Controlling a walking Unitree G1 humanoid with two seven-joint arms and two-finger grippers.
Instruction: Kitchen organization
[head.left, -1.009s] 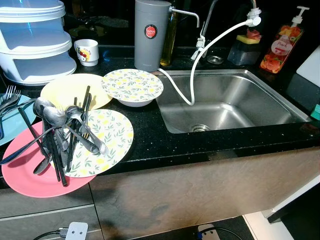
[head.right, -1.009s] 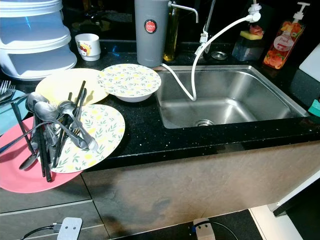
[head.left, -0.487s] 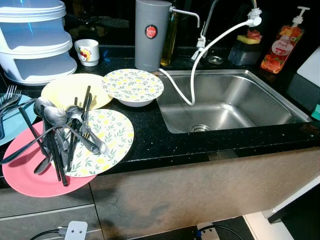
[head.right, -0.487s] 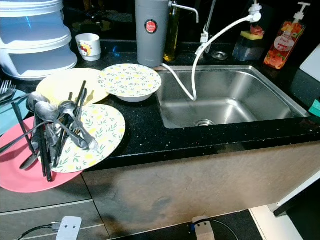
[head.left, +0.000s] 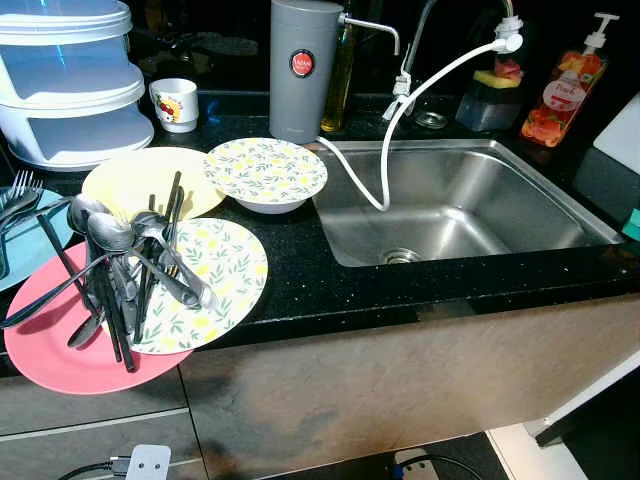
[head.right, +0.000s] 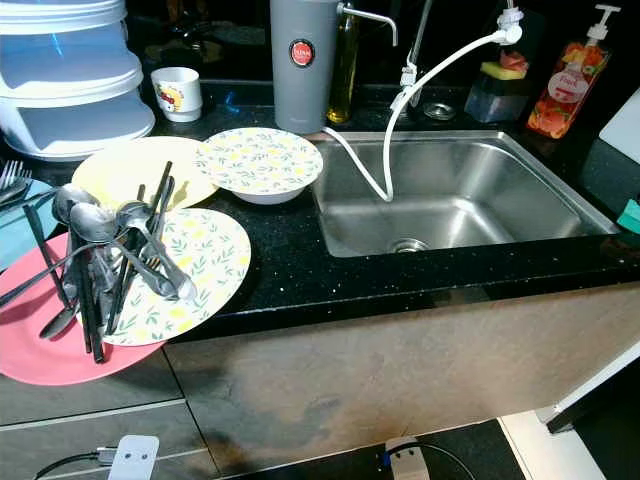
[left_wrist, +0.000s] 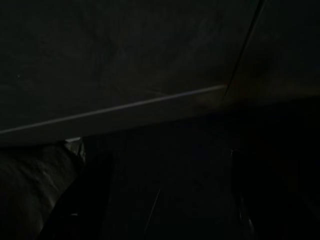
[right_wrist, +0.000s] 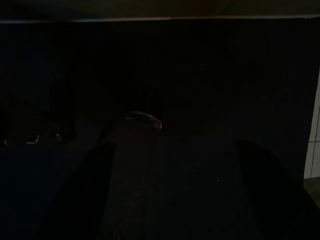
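Nothing on the black counter (head.left: 300, 280) had moved left of the steel sink (head.left: 470, 205); organizing seemingly hadn't begun. Whether either claw was released or clenched, I cannot tell.

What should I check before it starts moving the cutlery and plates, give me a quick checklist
1. Cutlery heaped across pink plate and floral plate: not ok, tangled.
2. Pink plate fully on the counter: not ok, overhangs the edge.
3. Sink free of dishes: ok.
4. Hose out of the way: not ok, hangs into the sink.
5. Grippers open: cannot tell, wrist views too dark.
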